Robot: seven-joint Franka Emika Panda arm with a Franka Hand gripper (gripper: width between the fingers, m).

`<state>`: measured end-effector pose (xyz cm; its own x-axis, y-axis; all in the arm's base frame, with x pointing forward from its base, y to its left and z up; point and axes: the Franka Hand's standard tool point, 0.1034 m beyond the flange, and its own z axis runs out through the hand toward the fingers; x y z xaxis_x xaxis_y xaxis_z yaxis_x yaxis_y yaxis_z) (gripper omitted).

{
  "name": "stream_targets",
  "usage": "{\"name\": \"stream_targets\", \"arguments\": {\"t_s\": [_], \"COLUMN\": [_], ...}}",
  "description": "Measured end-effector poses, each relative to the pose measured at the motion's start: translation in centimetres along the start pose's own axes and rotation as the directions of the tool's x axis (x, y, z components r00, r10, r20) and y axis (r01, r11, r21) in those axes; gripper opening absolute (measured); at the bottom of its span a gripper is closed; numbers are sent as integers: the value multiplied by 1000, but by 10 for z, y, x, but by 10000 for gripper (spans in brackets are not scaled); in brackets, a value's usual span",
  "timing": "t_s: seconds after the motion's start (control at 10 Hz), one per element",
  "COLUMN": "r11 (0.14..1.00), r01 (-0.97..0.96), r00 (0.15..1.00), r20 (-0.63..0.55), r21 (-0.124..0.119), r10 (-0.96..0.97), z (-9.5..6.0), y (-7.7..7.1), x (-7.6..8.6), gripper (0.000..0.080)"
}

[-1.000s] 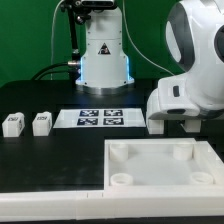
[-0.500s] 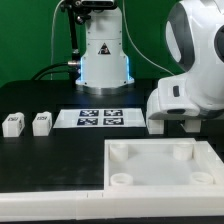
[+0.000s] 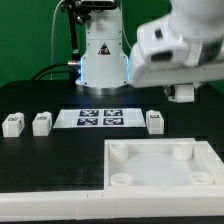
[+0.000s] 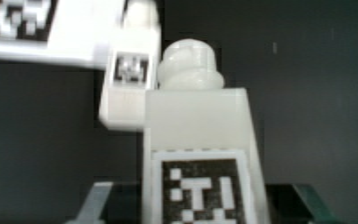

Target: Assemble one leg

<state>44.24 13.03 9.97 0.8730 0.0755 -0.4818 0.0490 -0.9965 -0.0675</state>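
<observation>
Lifting off the tabletop (image 3: pixel 40 160), your arm (image 3: pixel 165 50) has swung up, uncovering a spare leg (image 3: pixel 154 121) just beside the marker board (image 3: pixel 100 118). Wrist view: the pincer (image 4: pixel 197 198) pinches the leg (image 4: pixel 194 130), raised near that board; grasp done, seating remains.

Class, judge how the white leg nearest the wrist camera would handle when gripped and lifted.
The leg looks like rigid moulded plastic, so it probably won't flex. Its flat sides suggest a steady pinch, though smooth plastic might slip. Being a small block, it is likely light.
</observation>
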Motion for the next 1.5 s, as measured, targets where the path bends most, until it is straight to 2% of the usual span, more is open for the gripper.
{"name": "stream_targets", "arguments": {"t_s": [0.1, 0.2, 0.4, 0.5, 0.6, 0.7, 0.8, 0.9, 1.0, 1.1, 1.2, 1.3, 1.4, 1.5], "r11": [1000, 1000, 1000, 999, 999, 998, 1000, 999, 999, 999, 999, 999, 998, 997], "r01": [3, 6, 16, 40, 40, 51, 29, 20, 39, 37, 39, 41, 50, 55], "r00": [992, 976, 897, 870, 834, 761, 707, 617, 505, 459, 393, 460, 471, 473], "r20": [-126, -217, -443, -491, -551, -646, -707, -787, -863, -888, -920, -887, -880, -879], "r21": [-3, -2, 4, -10, -11, -24, 5, 27, 4, 7, 6, -4, -35, -45], "r10": [-3, -7, -13, -40, -39, -54, -17, 9, -16, -11, -10, -23, -54, -66], "z": [7, 9, 2, -17, -51, -84, -96, -104, -102, -97, -99, -79, -78, -94], "y": [0, 0, 1, 10, 20, 31, 35, 27, 26, 28, 29, 31, 35, 37], "x": [-5, -2, 3, 11, 28, 43, 49, 51, 49, 49, 51, 52, 61, 78], "gripper": [291, 291, 291, 291, 291, 291, 291, 291, 291, 291, 291, 291, 291, 291]}}
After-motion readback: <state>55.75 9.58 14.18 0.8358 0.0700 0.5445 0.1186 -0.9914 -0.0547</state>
